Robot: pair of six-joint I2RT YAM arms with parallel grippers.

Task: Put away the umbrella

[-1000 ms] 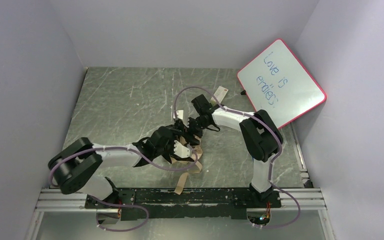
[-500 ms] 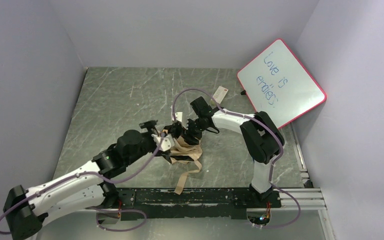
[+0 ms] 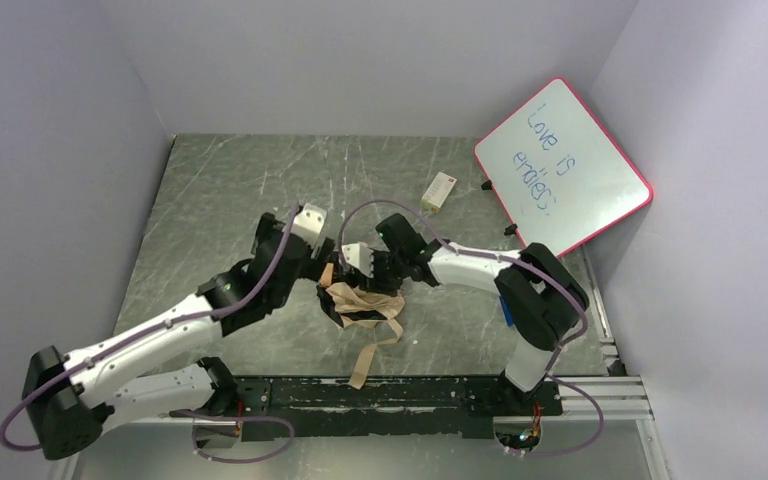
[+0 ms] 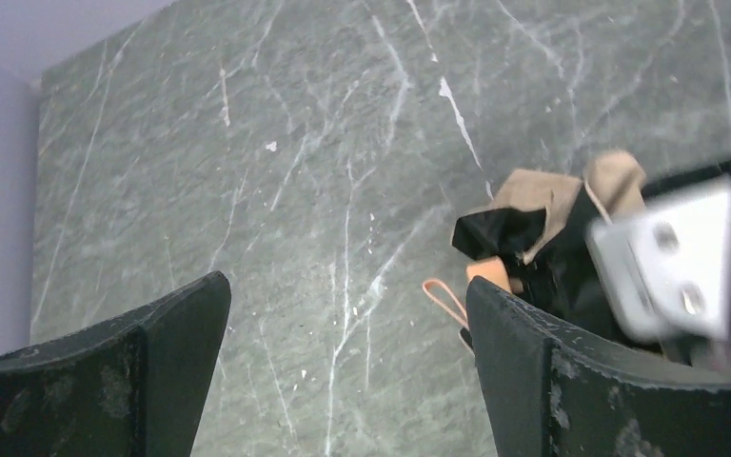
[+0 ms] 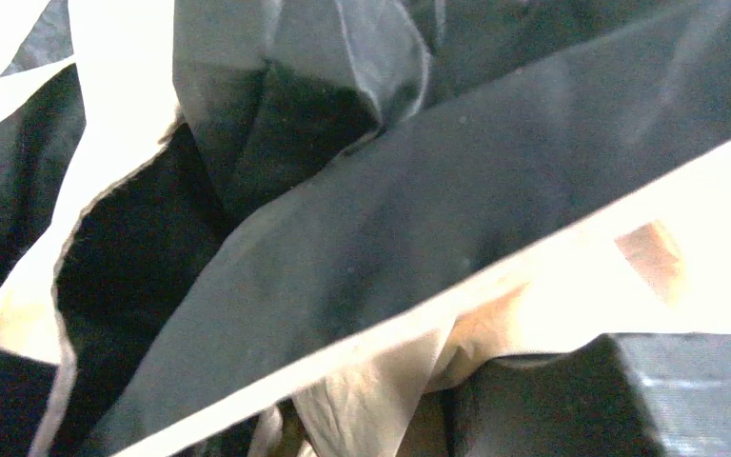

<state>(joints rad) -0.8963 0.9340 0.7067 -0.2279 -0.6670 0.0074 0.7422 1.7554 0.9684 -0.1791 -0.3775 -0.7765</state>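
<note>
The umbrella (image 3: 362,300) lies crumpled at the middle of the table, tan outside and black inside, with its tan strap (image 3: 365,362) trailing toward the near edge. My right gripper (image 3: 356,264) is down on the umbrella's far end. In the right wrist view, black and tan fabric (image 5: 362,228) fills the frame and a tan fold runs into the jaws beside one dark finger (image 5: 628,400). My left gripper (image 3: 312,232) hovers just left of the umbrella, open wide over bare table (image 4: 347,314). The umbrella (image 4: 533,205) and its orange handle (image 4: 491,272) show beside the right finger (image 4: 552,381).
A pink-framed whiteboard (image 3: 563,165) leans in the far right corner. A small white box (image 3: 440,187) lies near it on the table. A small blue object (image 3: 507,310) shows beside the right arm. Walls close the left, back and right; a metal rail (image 3: 410,392) runs along the near edge.
My left gripper let go of the umbrella, opened wide and pulled back to the left. My right gripper stayed on the umbrella and its jaws narrowed.
</note>
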